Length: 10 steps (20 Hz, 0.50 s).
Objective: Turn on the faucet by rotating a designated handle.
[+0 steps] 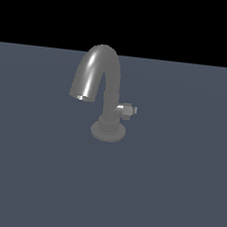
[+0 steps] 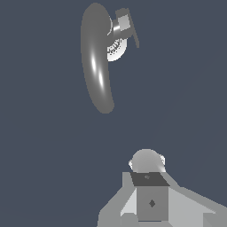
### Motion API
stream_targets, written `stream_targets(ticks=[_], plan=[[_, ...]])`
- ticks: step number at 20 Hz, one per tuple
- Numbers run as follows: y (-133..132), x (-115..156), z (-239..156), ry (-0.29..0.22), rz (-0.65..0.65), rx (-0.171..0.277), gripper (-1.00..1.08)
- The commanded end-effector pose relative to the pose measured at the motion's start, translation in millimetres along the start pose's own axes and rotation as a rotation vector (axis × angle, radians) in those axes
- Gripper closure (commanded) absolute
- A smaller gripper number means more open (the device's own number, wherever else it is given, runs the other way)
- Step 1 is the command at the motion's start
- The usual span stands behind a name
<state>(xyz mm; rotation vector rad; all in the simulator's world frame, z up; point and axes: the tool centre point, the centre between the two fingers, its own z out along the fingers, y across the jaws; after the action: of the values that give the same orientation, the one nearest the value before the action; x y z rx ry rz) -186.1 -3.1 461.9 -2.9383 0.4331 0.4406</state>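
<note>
While standing upright on the dark slate-blue desk (image 1: 33, 176), dull grey metallic faucet (image 1: 98, 66) with thick arched gooseneck spout, mouth drooping toward the exterior view's left. Round ribbed base (image 1: 107, 130) beneath the vertical stem. Further right, small short grey lever handle (image 1: 127, 109) on a stubby peg, jutting sideways from the stem. Seen from the wrist view: pale grey blocky pincer (image 2: 148, 195) well apart from faucet (image 2: 96, 62) and handle (image 2: 124, 24) (fingertips out of sight, so spread impossible to tell).

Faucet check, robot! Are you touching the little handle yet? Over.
Gripper away from the faucet, holding nothing; jaws unclear. Handle untouched, sticking sideways from the stem. Nothing in the way.
</note>
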Motion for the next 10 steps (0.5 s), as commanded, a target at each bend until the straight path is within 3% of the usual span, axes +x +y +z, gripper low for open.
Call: stream_targets(ticks=[1,10], plan=[[-4.3,12.5,0.1,-0.045,0.044,0.025,1.08],[-14.8,60.3,4.6,-0.214,0.210,0.117,1.08]])
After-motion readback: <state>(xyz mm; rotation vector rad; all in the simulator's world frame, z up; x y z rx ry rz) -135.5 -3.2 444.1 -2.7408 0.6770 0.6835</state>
